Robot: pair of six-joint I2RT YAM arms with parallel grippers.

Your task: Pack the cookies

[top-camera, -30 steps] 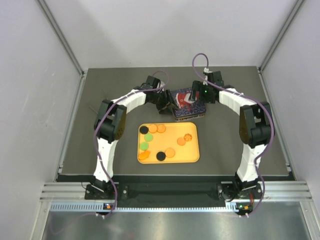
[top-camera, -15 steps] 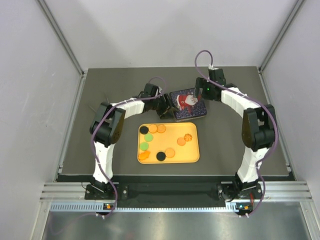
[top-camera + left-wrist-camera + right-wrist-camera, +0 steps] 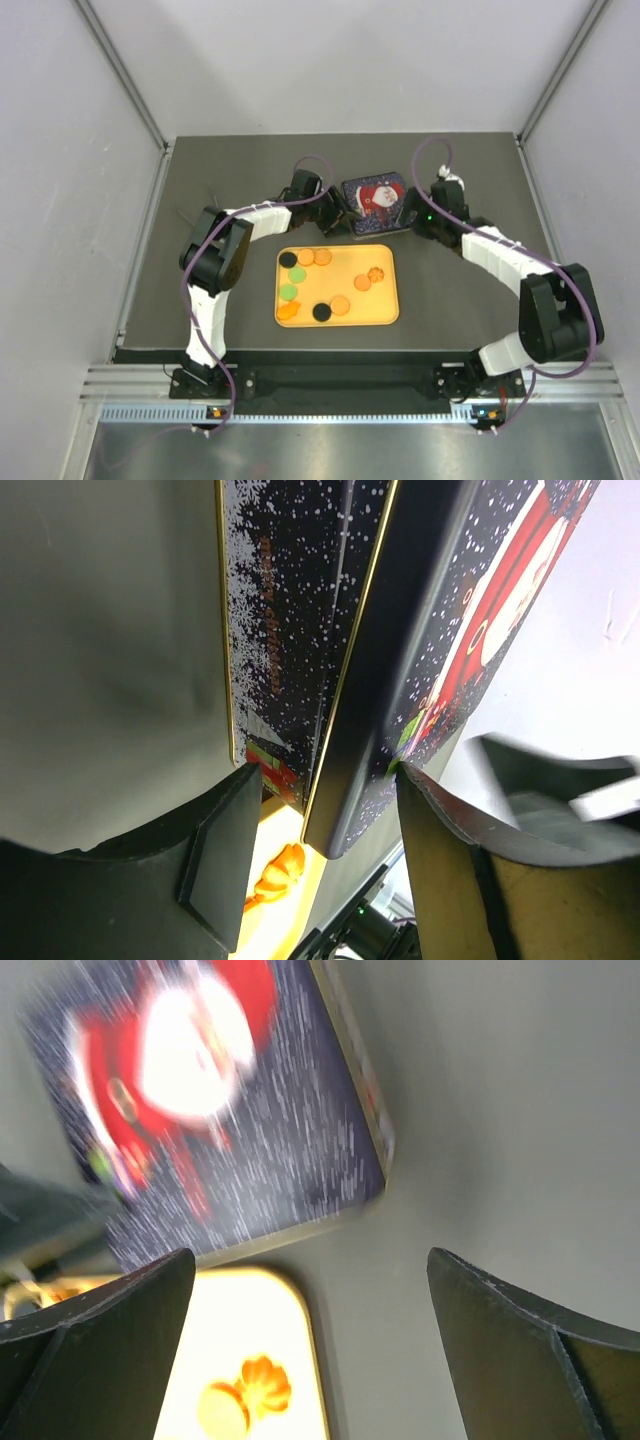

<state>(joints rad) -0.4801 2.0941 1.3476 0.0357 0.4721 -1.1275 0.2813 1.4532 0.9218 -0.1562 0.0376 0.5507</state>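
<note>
Several cookies lie on the yellow tray: orange discs, two green, two black and scalloped orange ones. A dark Santa tin stands just beyond the tray. My left gripper is open at the tin's left edge. In the left wrist view the gripper straddles the lid's corner, and the base wall shows beside it. My right gripper is open and empty just right of the tin. In the blurred right wrist view it hovers over bare table.
The right wrist view shows the tin, the tray's far corner and a scalloped cookie. The left wrist view shows an orange scalloped cookie on the tray. Grey walls close in the dark table.
My right gripper has left the top of the tin and swung right and nearer. The tin, tilted before, now lies flatter. My left gripper has stayed at its left edge.
</note>
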